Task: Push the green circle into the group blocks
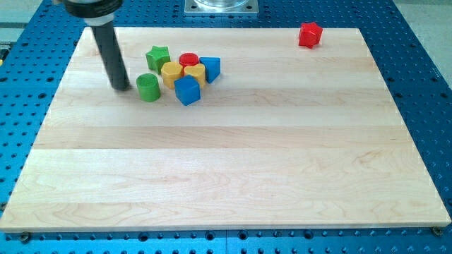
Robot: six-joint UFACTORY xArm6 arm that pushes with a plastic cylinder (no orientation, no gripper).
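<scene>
The tool, a plain dark rod with nothing to open or close, is seen with my tip [121,87] set down on the wooden surface [226,176], just left of the green circle [148,87] and seemingly not quite touching it. The green circle is placed at the left edge of the group, just beside a yellow block [171,73] but apparently short of it. Farther off are found a green star [158,56], a red cylinder [188,60], a second yellow block [195,73] and two blue blocks [187,90] [210,68]; a red block [309,34] is left alone at the far right. An off-centre push could let the round piece be rolled aside, past the near side of the cluster; too hard a shove could see the group scattered.
</scene>
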